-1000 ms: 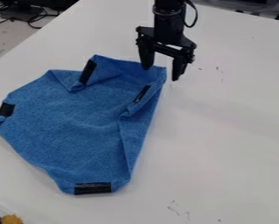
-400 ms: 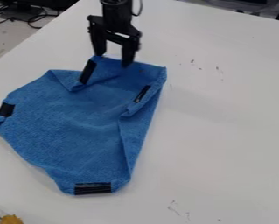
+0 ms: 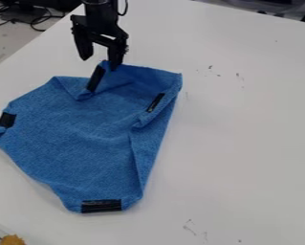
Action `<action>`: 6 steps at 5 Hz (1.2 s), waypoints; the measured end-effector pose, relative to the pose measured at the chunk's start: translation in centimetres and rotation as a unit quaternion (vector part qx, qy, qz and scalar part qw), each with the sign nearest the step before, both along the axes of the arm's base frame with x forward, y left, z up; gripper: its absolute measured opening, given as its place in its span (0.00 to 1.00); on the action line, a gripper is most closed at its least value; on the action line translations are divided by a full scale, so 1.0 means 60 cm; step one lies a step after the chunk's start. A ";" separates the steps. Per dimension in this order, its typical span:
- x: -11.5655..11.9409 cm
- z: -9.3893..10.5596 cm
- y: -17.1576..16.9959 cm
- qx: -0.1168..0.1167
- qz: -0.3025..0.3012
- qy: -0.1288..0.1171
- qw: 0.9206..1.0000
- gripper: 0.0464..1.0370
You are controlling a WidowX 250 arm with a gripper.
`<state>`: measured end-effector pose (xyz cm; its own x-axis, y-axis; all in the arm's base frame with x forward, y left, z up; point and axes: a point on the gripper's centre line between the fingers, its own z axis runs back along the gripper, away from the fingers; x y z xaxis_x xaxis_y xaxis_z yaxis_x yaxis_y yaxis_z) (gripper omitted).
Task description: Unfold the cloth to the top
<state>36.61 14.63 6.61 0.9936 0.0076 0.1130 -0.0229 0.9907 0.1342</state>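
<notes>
The black gripper (image 3: 99, 63) hangs at the upper left over the cloth's top edge, its two fingers spread apart with nothing between them. One finger is beside the black-taped top corner of the blue cloth (image 3: 84, 134); whether it touches the fabric I cannot tell. The cloth lies on the white table with its top part folded inward and its right edge folded over. Black tape patches mark its left corner, its bottom, the folded top corner and the right fold.
The white table (image 3: 244, 134) extends right of the cloth, with small dark marks on it. Cables (image 3: 36, 20) and dark equipment are beyond its edge at the upper left. An orange-yellow object (image 3: 13, 239) sits at the lower left corner.
The gripper has moved left, from above the cloth's top right corner to its top left part, with its fingers still apart. The cloth has kept its shape and place.
</notes>
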 end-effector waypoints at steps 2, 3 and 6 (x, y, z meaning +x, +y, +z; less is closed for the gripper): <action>-0.012 -0.036 0.008 -0.030 0.011 0.017 0.999 0.96; -0.011 -0.040 0.006 -0.036 0.011 0.019 0.999 0.96; -0.007 -0.075 -0.002 -0.059 -0.001 0.035 0.998 0.32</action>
<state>36.19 14.52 2.12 0.9990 0.0149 0.0420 -0.0157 0.9997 0.0188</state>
